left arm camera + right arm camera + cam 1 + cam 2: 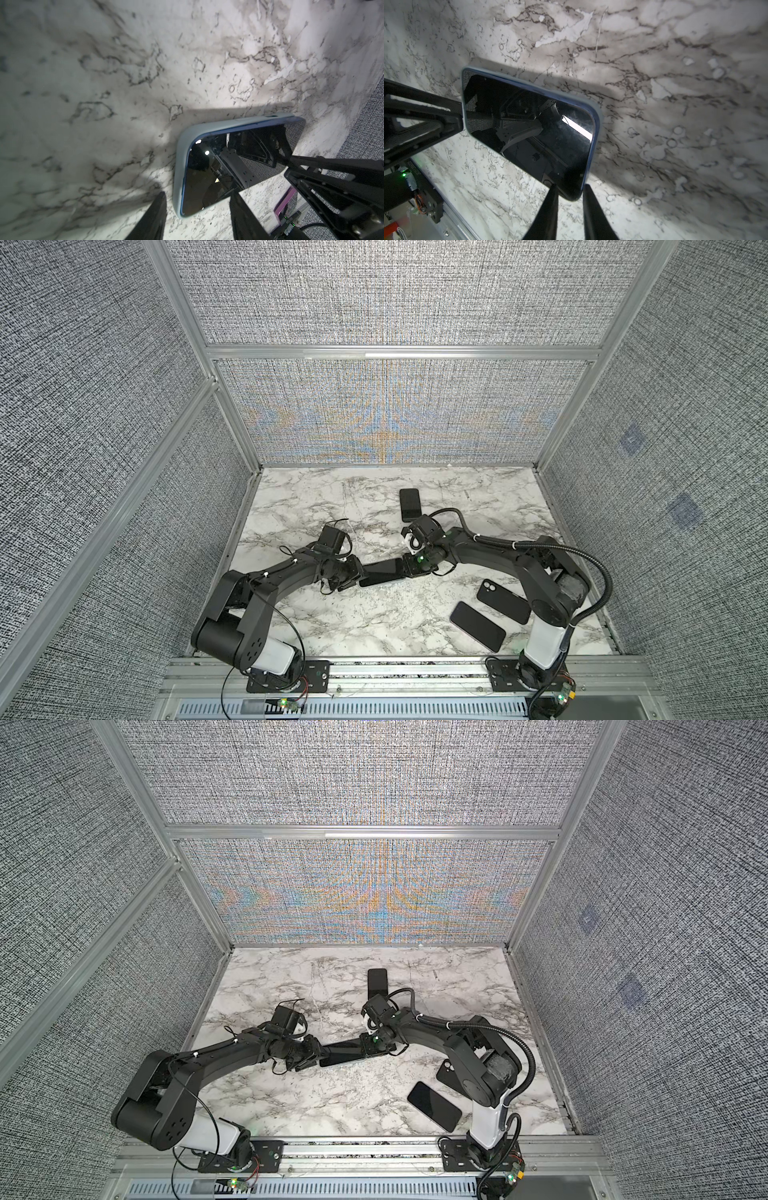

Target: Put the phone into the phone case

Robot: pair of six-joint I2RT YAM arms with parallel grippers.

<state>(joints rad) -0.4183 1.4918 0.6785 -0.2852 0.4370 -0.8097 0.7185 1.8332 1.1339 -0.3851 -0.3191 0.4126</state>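
**Fig.** Cased phone betw. two grippers on marble table [332, 630]

(a) The right gripper [570, 186]: fingers [591, 209] nearly together, narrow gap only, pinching one corner of the phone [529, 128]. One tip lies over the dark screen, the other outside the blue edge.

(b) The left gripper [197, 194]: fingers [154, 216] spread approx. halfway, straddling a corner at the opposite end. Outer finger stands just beside the phone case [179, 166], w/ a sliver of marble showing betw. them. Inner finger overlaps the screen; contact there not discernible.

(c) Phone lies screen-up in the pale grey-blue case, mid-table, toward the front. Along one long side & at the corner by the right gripper its blue edge stands proud of the case rim, i.e. not fully seated there.

(d) Pose: left arm [270, 585] reaches in low from front-left, gripper pointing mostly down, tilted toward the right one. The right arm [490, 556] bends in from front-right, wrist bent down to the phone's end. Grippers tilt toward each other w/ the phone between.

(e) Other items: dark phone [410, 504] flat at the rear; dark slab [477, 625] & lens-hole slab [503, 600] front-right. In a top view the lens-hole slab [443, 1072] is mostly hidden by the right arm. A purple-edged object [284, 203] in the left wrist view is cut off by gripper body; type unclear. Case back & phone underside not visible
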